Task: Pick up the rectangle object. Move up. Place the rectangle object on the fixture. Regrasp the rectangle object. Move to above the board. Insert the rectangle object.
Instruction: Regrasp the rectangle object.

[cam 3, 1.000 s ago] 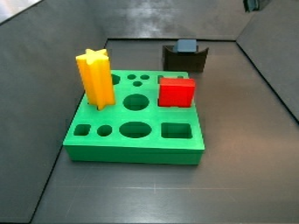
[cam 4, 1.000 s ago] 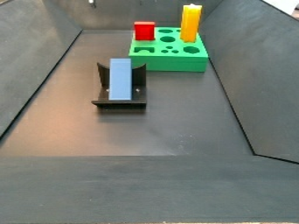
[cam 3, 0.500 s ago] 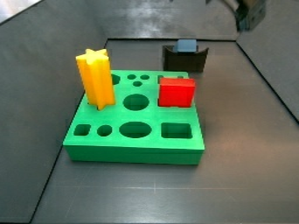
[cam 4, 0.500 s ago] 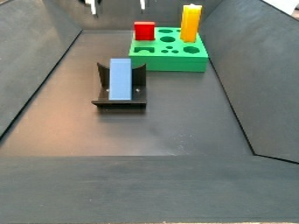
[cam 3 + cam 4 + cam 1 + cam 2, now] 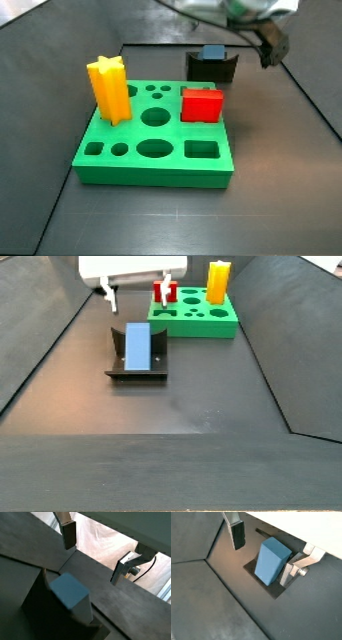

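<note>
The slate-blue rectangular block [image 5: 136, 347] lay in the dark scoop-topped fixture [image 5: 136, 370], beneath the gripper [image 5: 135, 292], whose fingers [image 5: 238, 534] stood apart, empty. The green holed board [image 5: 201, 322] held a red cube [image 5: 164, 291] and yellow star post [image 5: 218, 281].

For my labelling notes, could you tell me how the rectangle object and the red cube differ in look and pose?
The rectangle object is slate-blue and elongated; the red cube is red and compact. The rectangle object lies on the dark fixture on the floor, while the red cube stands on the green board. The open gripper hangs just above the rectangle object's far end, not the cube. Both are plain, flat-faced blocks.
</note>
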You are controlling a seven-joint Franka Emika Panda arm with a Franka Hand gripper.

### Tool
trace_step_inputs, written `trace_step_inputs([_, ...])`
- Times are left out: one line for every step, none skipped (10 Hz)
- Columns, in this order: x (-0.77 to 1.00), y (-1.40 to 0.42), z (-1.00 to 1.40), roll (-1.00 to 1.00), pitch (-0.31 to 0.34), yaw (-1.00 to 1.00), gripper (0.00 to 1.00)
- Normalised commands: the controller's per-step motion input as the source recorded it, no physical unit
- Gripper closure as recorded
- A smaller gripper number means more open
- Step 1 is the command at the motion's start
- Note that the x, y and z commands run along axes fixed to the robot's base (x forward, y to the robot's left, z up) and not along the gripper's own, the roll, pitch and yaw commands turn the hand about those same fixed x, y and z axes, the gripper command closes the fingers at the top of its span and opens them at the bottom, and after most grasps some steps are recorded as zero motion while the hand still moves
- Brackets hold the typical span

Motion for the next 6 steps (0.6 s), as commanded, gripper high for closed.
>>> trace_step_inputs([0.1, 0.04, -1.0, 0.08, -0.135, 0.02, 0.0])
trace_step_inputs([0.11, 0.03, -1.0, 0.08, -0.123, 0.0, 0.0])
trace_step_inputs([0.1, 0.02, -0.84, 0.08, -0.092, -0.03, 0.0])
trace_step_inputs([0.1, 0.01, -0.69, 0.08, -0.067, -0.04, 0.0])
trace_step_inputs([0.08, 0.01, -0.49, 0.08, -0.04, -0.05, 0.0])
trace_step_inputs([0.08, 0.01, -0.4, 0.08, -0.031, -0.04, 0.0])
